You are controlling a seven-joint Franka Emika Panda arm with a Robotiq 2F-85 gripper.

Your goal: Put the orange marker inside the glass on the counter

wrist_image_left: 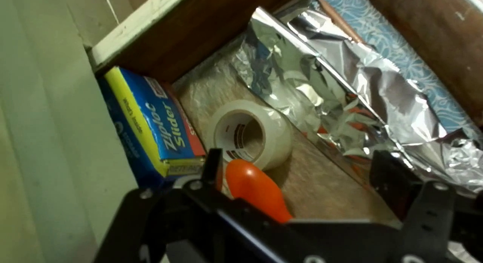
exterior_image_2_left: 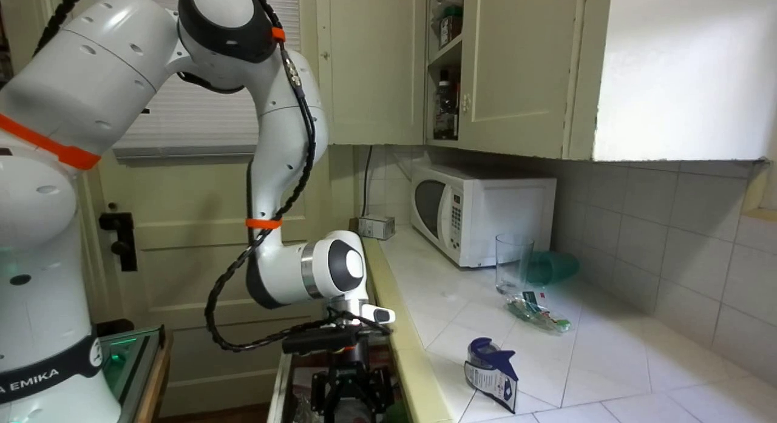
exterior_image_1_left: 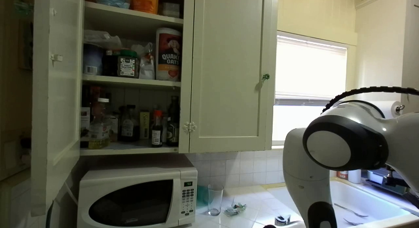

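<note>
The clear glass stands upright on the white tiled counter in both exterior views (exterior_image_1_left: 215, 199) (exterior_image_2_left: 513, 264), beside the microwave. My gripper (wrist_image_left: 303, 176) is open, pointing down into an open drawer, with its fingers well apart. It also shows at the drawer in an exterior view (exterior_image_2_left: 352, 400). A bright orange rounded object (wrist_image_left: 256, 189) lies in the drawer beside the left finger in the wrist view, partly hidden by the gripper; I cannot tell whether it is the marker. A thin orange-brown stick (wrist_image_left: 339, 19) lies at the far side, partly under foil. Nothing is held.
The drawer (wrist_image_left: 139, 25) holds a tape roll (wrist_image_left: 249, 134), a Ziploc box (wrist_image_left: 158, 119) and crumpled foil (wrist_image_left: 369, 78). A teal cup (exterior_image_2_left: 552, 267), a plastic packet (exterior_image_2_left: 537, 314) and a blue-white pouch (exterior_image_2_left: 491, 374) lie on the counter. The microwave (exterior_image_2_left: 485, 213) stands behind. Upper cabinets overhang the counter.
</note>
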